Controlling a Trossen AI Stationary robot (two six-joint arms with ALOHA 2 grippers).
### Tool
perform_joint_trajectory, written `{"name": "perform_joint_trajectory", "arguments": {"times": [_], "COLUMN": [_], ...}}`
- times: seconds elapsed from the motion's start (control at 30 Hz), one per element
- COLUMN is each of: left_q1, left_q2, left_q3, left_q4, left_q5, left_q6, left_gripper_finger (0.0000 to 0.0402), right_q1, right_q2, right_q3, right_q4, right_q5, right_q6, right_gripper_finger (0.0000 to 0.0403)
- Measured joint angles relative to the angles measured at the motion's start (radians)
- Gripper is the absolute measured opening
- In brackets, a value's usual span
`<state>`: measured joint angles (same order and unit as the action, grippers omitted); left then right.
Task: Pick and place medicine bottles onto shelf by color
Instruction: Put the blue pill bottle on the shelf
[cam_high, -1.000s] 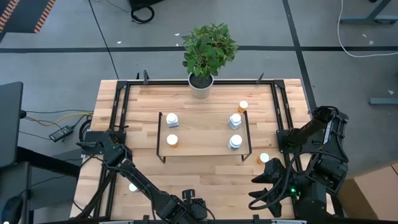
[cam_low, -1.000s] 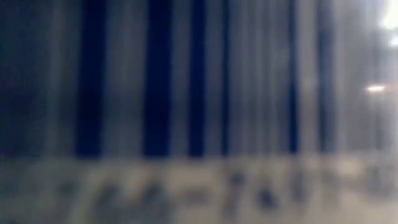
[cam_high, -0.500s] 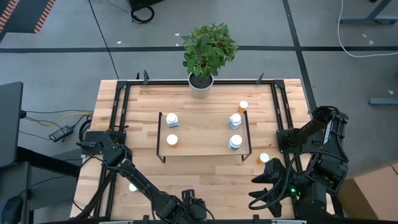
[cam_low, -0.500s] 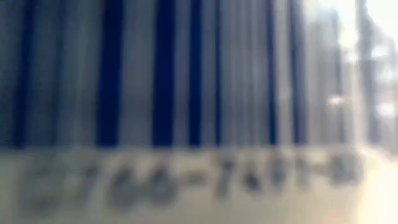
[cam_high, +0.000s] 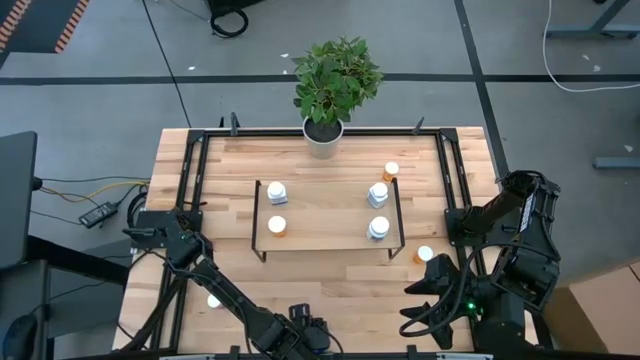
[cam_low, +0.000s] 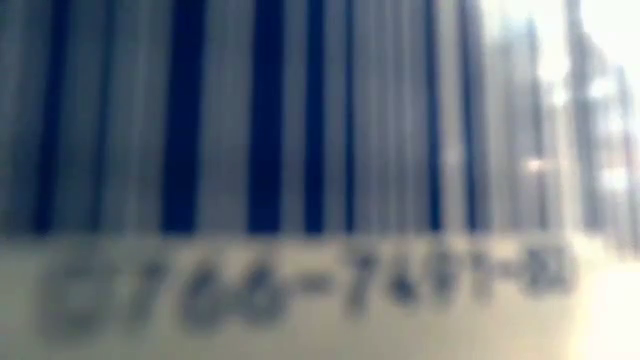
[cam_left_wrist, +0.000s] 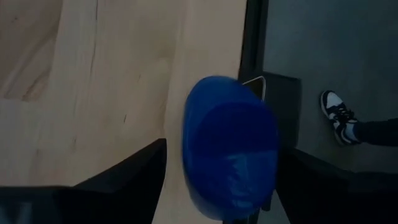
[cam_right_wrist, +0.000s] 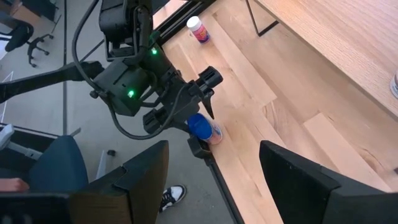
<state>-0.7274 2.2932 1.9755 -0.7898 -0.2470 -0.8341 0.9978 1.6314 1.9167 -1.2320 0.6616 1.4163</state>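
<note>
Blue bottle (cam_left_wrist: 229, 146) between left hand (cam_right_wrist: 202, 115) fingers

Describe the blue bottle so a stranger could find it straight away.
Start at the wooden table's edge opposite the potted plant. The blue bottle sits there within the open left hand. It is the only blue one; the other bottles have white caps.
</note>
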Motion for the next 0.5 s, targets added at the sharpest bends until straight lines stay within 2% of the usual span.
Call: {"name": "perform_joint_trajectory", "arguments": {"times": [0.23,0.43,0.5], "left_q1": [0.002,0.002,0.003], "left_q2": [0.0,0.0,0.0], "left_q3": [0.0,0.0,0.0], "left_q4": [0.027,0.025,0.024], "left_q5": [-0.001,-0.006,-0.006], "left_q6": [0.004,0.007,0.007], "left_gripper_finger": [0.0246,0.0197,0.0196], "right_q1": [0.0,0.0,0.0], "right_q2": [0.0,0.0,0.0], "right_q3": [0.0,0.0,0.0], "right_q4": [0.0,0.0,0.0], "right_q5": [0.0,0.0,0.0], "right_q6": [-0.002,-0.003,-0.003], "right_gripper_finger": [0.0259,0.0259,0.0259]}}
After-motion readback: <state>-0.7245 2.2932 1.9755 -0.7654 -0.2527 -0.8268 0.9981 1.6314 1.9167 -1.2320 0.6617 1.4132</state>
